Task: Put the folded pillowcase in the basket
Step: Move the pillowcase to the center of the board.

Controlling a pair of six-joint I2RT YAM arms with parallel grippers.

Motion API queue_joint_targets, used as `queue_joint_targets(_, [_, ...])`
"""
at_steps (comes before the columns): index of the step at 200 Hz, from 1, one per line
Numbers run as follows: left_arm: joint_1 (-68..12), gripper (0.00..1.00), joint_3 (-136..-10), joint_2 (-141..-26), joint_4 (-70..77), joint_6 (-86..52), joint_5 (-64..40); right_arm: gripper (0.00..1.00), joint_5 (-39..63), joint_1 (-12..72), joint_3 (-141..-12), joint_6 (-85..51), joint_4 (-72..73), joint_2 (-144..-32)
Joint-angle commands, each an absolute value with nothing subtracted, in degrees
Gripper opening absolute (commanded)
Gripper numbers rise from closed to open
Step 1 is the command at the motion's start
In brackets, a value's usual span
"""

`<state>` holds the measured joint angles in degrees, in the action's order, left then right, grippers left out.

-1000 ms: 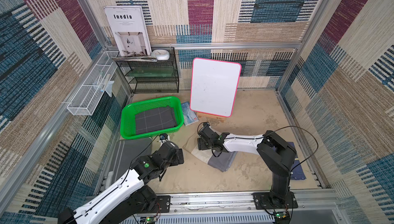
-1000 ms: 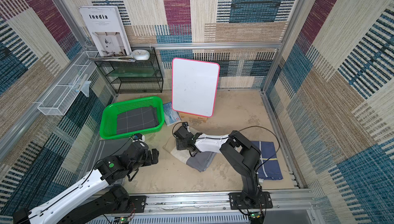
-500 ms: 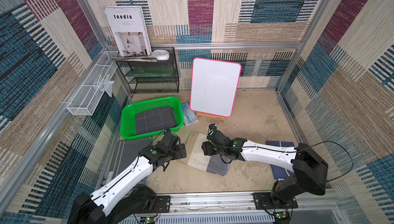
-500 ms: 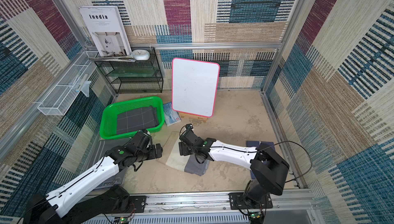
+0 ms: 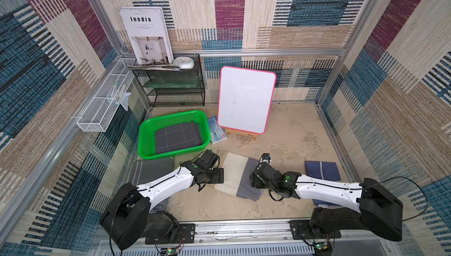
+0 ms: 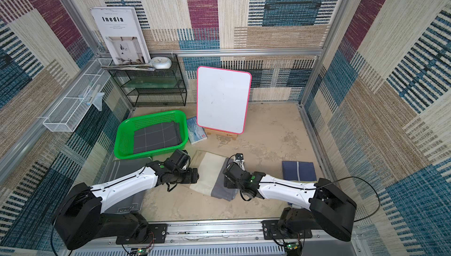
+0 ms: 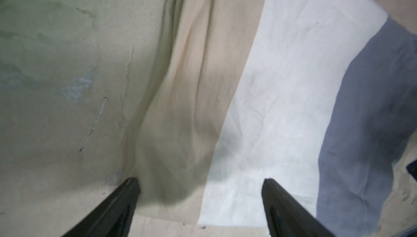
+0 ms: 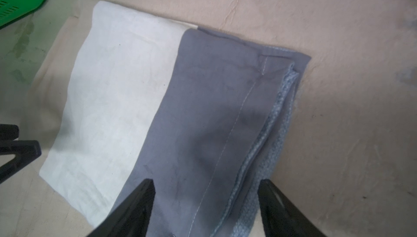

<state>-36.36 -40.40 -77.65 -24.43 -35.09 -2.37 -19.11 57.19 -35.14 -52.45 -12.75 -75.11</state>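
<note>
Since a second ago the left arm has closed in on the cloth and the right has moved back to its grey edge. The right arm, which was bent up high, now reaches in low from the right, and the left arm has come forward from the near left corner.

The folded pillowcase (image 5: pixel 238 174) lies flat on the sandy worktop (image 5: pixel 288 145), outside the basket (image 5: pixel 142 140) and just in front of its near right corner. It shows three bands: beige on the left, cream in the middle and grey on the right.

In both top views the left end effector (image 5: pixel 220 176) is at the beige edge and the right end effector (image 6: pixel 228 181) is at the grey edge, with the cloth between them. In the left wrist view the left end effector (image 7: pixel 200 182) has its fingers spread wide, one over bare worktop and the other over the cream band, with the beige edge between them. In the right wrist view the right end effector (image 8: pixel 206 181) is also spread, straddling the grey band and its layered hem. Neither is pinching anything. I cannot tell whether the fingertips touch the fabric.

The green basket already holds a dark cloth (image 5: pixel 178 136) with thin pale grid lines. A book (image 5: pixel 216 130) lies just beside the basket, next to a pink-edged whiteboard (image 5: pixel 245 98). A navy cloth (image 5: pixel 322 169) lies apart, at the right.
</note>
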Motion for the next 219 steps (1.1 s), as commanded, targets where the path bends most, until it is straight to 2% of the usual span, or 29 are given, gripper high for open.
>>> queue_joint_targets(1, [-37.15,0.86,-40.41,-78.54,-23.44,-35.17,-2.17,0.76,-20.65,56.82,-35.33,-54.12,-12.39,-77.56])
queue_joint_targets(17, [-37.99,0.79,-38.73,-76.79,-23.90,-36.46,-1.28,0.74,-21.15,56.44,-36.18,-53.90,-12.45,-79.92])
queue_joint_targets(48, [-38.75,0.77,-30.53,-66.22,-23.69,-39.16,-0.05,0.71,-19.44,56.15,-38.75,-51.27,-8.94,-82.91])
queue_joint_targets(75, [-38.84,0.70,-26.65,-61.09,-24.82,-41.51,-2.88,0.72,-18.88,56.12,-42.97,-47.97,-8.16,-86.72])
queue_joint_targets(98, [-38.94,0.68,-25.14,-56.68,-26.90,-43.09,-2.92,0.73,-16.12,55.75,-41.95,-44.51,-3.05,-86.05])
queue_joint_targets(115, [-38.93,0.72,-26.27,-52.76,-30.89,-42.57,1.71,0.74,-16.87,54.89,-40.92,-44.20,-3.44,-83.51])
queue_joint_targets(138, [-37.78,0.82,-30.72,-51.49,-35.12,-40.56,7.77,0.75,-19.60,53.80,-40.78,-45.11,-8.32,-80.46])
queue_joint_targets(177, [-32.47,0.85,-37.13,-60.31,-35.24,-35.78,4.66,0.75,-19.27,53.84,-38.21,-48.29,-11.36,-76.92])
queue_joint_targets(219, [-29.10,0.90,-38.49,-68.67,-29.37,-34.60,1.14,0.75,-15.62,53.70,-35.05,-50.70,-8.76,-75.06])
